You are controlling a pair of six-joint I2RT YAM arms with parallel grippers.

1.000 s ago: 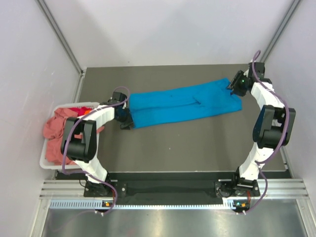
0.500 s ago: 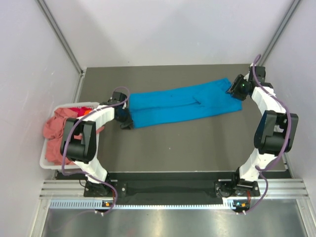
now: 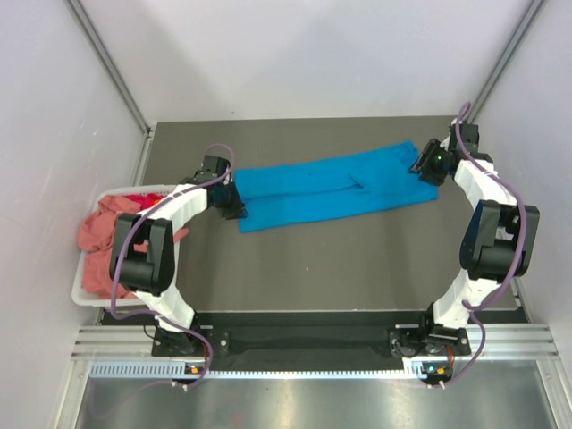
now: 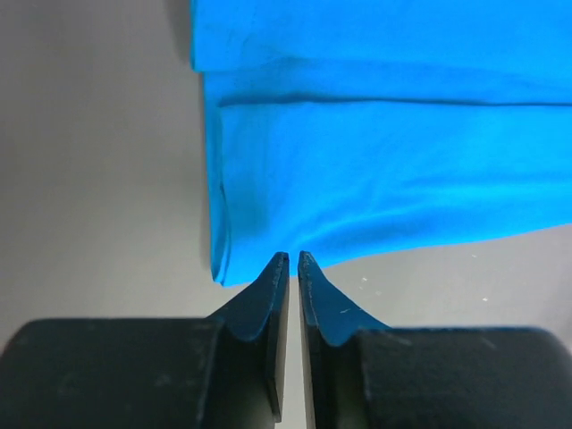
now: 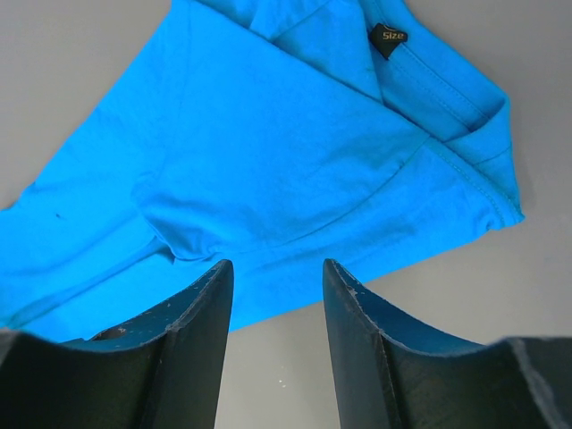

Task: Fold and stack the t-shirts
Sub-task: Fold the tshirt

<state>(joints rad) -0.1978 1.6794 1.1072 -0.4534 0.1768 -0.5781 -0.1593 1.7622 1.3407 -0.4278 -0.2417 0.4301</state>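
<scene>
Turquoise t-shirt (image 3: 335,186): folded into a long band, lying flat on the dark table (image 3: 340,264) and reaching from the left jaws across to the right jaws.
Left jaws: clenched to a thin slit. Their tips meet the shirt's near hem, just beside its corner. It is not clear whether any cloth is nipped between them.
Right jaws: part open over the collar end. The cloth lies between and beyond the two fingers (image 5: 192,344). Contact with it is unclear.
Size label (image 5: 388,37): a small black tab at the neckline, well beyond the right jaws.
Cut off: each wrist view shows only one end of the shirt.
Basket (image 3: 88,297): white, off to the outer side of the left jaws, partly hidden by the left arm.
Other t-shirts: a salmon-pink t-shirt (image 3: 98,234) is heaped in the basket and droops over its rim. A red t-shirt (image 3: 134,197) is barely visible behind it.
</scene>
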